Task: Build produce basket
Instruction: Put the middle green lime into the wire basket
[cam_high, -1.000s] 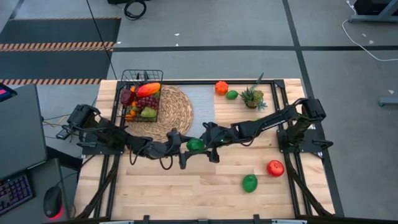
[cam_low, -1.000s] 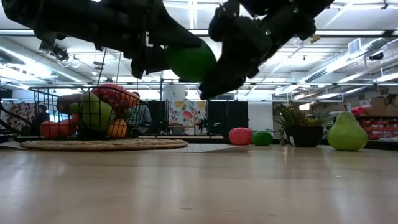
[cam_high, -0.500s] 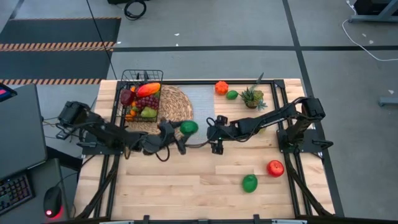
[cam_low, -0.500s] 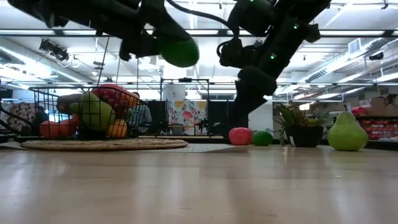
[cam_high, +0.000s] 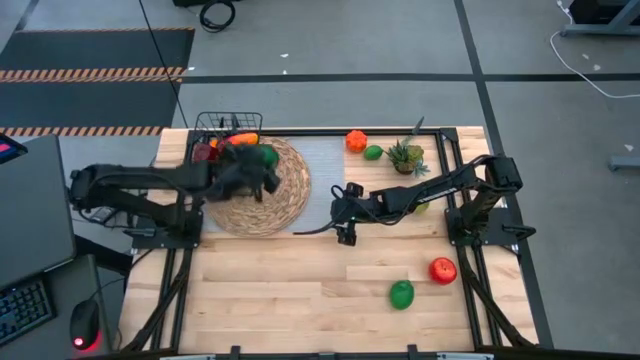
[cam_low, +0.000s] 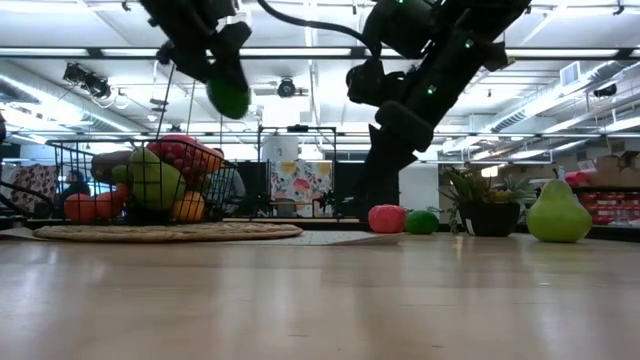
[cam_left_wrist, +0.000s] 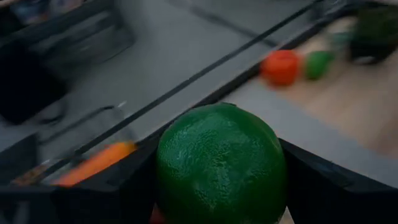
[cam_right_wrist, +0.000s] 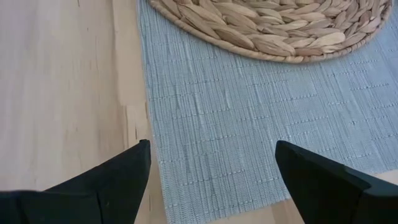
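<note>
My left gripper (cam_high: 260, 166) is shut on a green lime (cam_high: 266, 157), which also shows in the left wrist view (cam_left_wrist: 221, 165) and the low view (cam_low: 228, 96). It is high above the round woven mat (cam_high: 270, 195), beside the black wire basket (cam_high: 222, 128). The basket (cam_low: 120, 185) stands on the mat's far left part and holds several fruits. My right gripper (cam_high: 340, 212) is open and empty low over the blue-grey placemat (cam_right_wrist: 249, 124), right of the mat. My left gripper pinches the lime between its two fingers, one on each side (cam_left_wrist: 169, 180). The fingers (cam_left_wrist: 323, 186) come from the table's left, slanting down. The lime is lifted clear, high above the mat and about level with the basket's handles.
An orange-red fruit (cam_high: 356, 140), a small lime (cam_high: 373, 152) and a spiky potted plant (cam_high: 405, 157) stand at the far right. A red apple (cam_high: 443, 270) and a green fruit (cam_high: 401, 294) lie near the front right. The near half of the table is bare wood.
My left gripper has carried the lime from the table's middle toward the far left, up over the round mat to beside the basket. My right gripper, which was right next to the lime, has drawn back a little toward the far right.
</note>
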